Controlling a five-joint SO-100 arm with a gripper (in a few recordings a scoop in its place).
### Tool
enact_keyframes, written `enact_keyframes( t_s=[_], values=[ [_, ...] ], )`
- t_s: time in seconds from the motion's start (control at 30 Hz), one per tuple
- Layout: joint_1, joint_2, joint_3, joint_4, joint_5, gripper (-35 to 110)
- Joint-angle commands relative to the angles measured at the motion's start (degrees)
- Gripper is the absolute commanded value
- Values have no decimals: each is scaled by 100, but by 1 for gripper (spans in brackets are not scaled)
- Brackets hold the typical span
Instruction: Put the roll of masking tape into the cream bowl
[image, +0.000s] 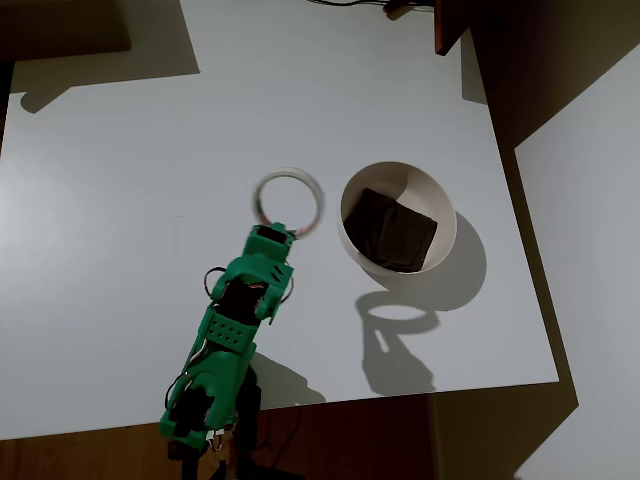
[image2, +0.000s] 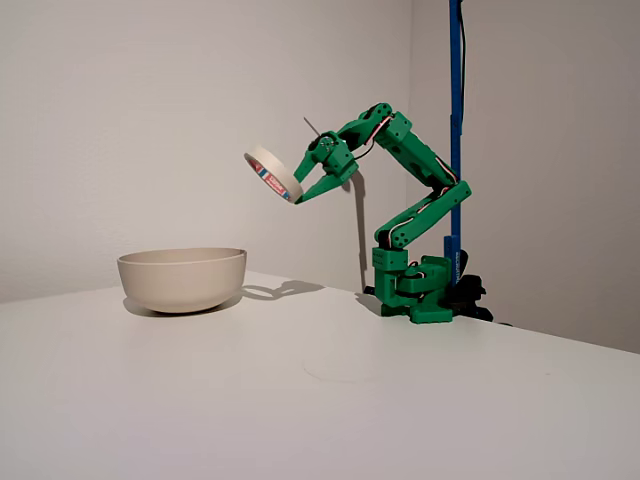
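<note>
My green gripper (image2: 300, 182) is shut on the roll of masking tape (image2: 273, 172), a cream-white ring with reddish marks on its core, held tilted high above the table. From overhead the roll of masking tape (image: 289, 201) looks blurred and hangs just left of the cream bowl (image: 432, 199), with the gripper (image: 283, 232) at its near rim. The cream bowl (image2: 182, 279) stands on the white table, and dark brown square pieces (image: 392, 231) lie inside it. In the fixed view the roll is up and to the right of the bowl.
The white table (image: 120, 250) has a front edge close to the arm's base (image2: 415, 290) and a right edge just past the bowl. A blue pole (image2: 456, 110) rises behind the base. A dark object (image: 455, 22) juts in at the table's far edge.
</note>
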Motion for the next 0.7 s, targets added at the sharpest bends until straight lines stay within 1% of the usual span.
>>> enact_keyframes(
  t_s=[0.0, 0.17, 0.33, 0.5, 0.67],
  values=[
    [1125, -53, -483, -519, -167, -8],
    [2276, -747, -492, -1459, -193, -8],
    [3015, -1459, -589, -2197, -185, -8],
    [3313, -2417, -932, -2602, -202, -8],
    [3340, -3234, -1433, -2962, -193, -8]
  ],
)
